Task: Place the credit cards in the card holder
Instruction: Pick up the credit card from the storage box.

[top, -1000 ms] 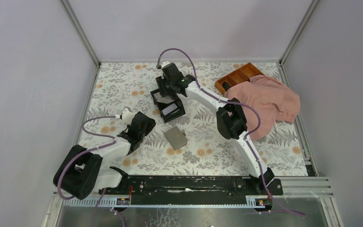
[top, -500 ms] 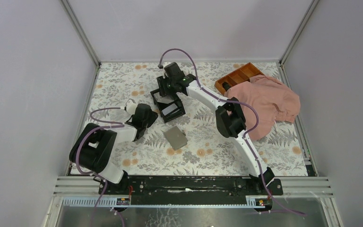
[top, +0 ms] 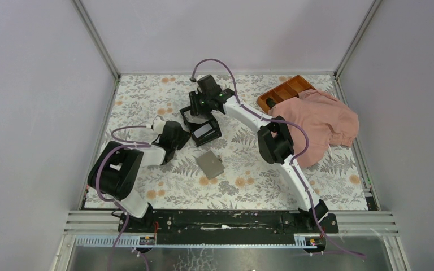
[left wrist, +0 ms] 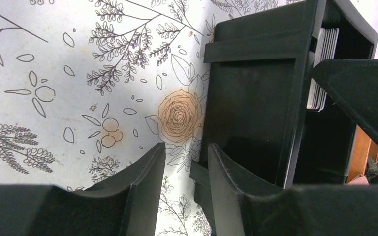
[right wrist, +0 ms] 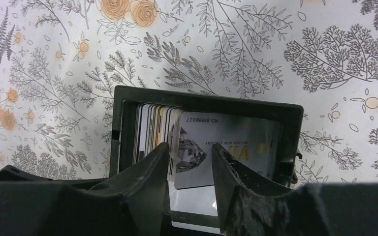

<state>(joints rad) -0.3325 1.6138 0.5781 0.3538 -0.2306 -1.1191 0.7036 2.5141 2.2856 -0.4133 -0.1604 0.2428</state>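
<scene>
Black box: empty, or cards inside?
Not empty: credit cards stand on edge inside the black box, as the right wrist view shows.

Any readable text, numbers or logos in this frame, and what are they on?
"NO.8888827": upside down on the front credit card in the black box; digit count uncertain.
"VI": large gold letters on that card, partly behind the right gripper.
Small print under the number: too blurred.
Nothing else readable.
</scene>
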